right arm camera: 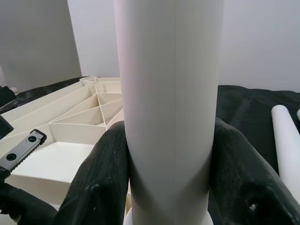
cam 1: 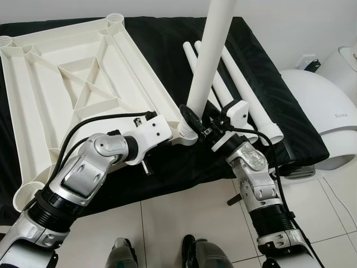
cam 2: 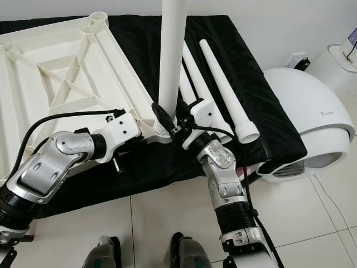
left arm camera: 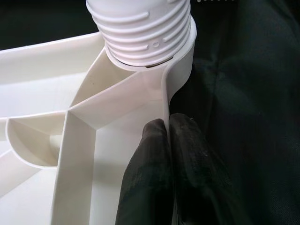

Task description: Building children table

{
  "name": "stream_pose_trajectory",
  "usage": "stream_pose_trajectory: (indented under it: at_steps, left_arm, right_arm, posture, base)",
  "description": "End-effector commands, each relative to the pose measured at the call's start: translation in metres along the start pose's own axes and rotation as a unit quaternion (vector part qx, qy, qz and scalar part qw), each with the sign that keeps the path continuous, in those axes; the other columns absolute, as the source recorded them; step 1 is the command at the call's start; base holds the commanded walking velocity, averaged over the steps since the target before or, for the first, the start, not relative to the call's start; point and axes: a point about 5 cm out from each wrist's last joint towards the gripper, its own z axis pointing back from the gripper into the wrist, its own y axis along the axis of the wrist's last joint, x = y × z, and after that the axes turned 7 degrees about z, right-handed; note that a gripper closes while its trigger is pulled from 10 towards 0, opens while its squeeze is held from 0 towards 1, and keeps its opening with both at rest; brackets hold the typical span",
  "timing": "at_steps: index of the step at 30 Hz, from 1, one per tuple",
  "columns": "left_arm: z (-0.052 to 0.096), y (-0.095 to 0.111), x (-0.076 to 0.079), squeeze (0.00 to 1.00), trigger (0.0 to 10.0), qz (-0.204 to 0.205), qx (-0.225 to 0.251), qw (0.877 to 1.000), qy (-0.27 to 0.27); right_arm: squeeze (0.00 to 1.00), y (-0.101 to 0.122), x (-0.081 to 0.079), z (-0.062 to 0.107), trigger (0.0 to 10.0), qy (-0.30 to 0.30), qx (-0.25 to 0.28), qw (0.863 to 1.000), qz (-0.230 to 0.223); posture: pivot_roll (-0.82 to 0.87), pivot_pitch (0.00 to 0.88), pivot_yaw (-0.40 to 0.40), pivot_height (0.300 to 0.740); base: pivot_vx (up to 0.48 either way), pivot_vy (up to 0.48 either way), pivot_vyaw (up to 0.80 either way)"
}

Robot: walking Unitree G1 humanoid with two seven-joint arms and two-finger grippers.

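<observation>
Right gripper (right arm camera: pixel 168 178) fingers (right arm camera: pixel 101 187) are clamping either side of the upright white table leg (cam 1: pixel 211 56), which is standing with its threaded end in the near-right corner socket (left arm camera: pixel 154 51) of the upside-down white tabletop (cam 1: pixel 72 89). Left gripper (left arm camera: pixel 166 154) fingers (left arm camera: pixel 145 173) are pinching the tabletop's thin side wall just beside that socket, one inside and one outside the rim. The tabletop is lying ribs-up on the left of the black cloth (cam 1: pixel 162 44), with the spare legs (cam 2: pixel 223 89) lying on the cloth right of the upright leg and a white domed appliance (cam 2: pixel 312 123) sitting on the tiled floor (cam 1: pixel 184 218) further right.
</observation>
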Motion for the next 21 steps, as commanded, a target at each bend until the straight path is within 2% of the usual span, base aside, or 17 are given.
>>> stream_pose_trajectory:
  at_steps: [1,11,12,21]
  left_arm:
    - [-0.0018,0.0058,0.0061,0.00,10.0,-0.013,0.009,1.000,-0.015]
    - [-0.0015,0.0055,0.0065,0.00,10.0,-0.013,0.008,1.000,-0.015]
    - [-0.0014,0.0055,0.0064,0.00,10.0,-0.012,0.008,1.000,-0.015]
    - [-0.0014,0.0060,0.0062,0.00,10.0,-0.013,0.008,1.000,-0.017]
  right_arm:
    - [0.00,-0.0339,-0.0037,0.0191,10.0,-0.018,-0.098,0.995,-0.023]
    - [0.00,-0.0320,-0.0051,0.0232,10.0,-0.059,-0.098,0.993,-0.011]
    - [0.00,-0.0314,-0.0049,0.0242,10.0,-0.076,-0.096,0.992,-0.010]
    - [0.00,-0.0287,-0.0077,0.0251,10.0,-0.101,-0.099,0.990,0.009]
  posture:
    - [0.09,0.222,-0.074,0.740]
    - [0.09,0.228,-0.072,0.740]
    - [0.09,0.228,-0.072,0.740]
    - [0.09,0.232,-0.069,0.740]
  base:
    - [0.000,0.000,0.00]
    - [0.000,0.000,0.00]
    - [0.000,0.000,0.00]
    - [0.000,0.000,0.00]
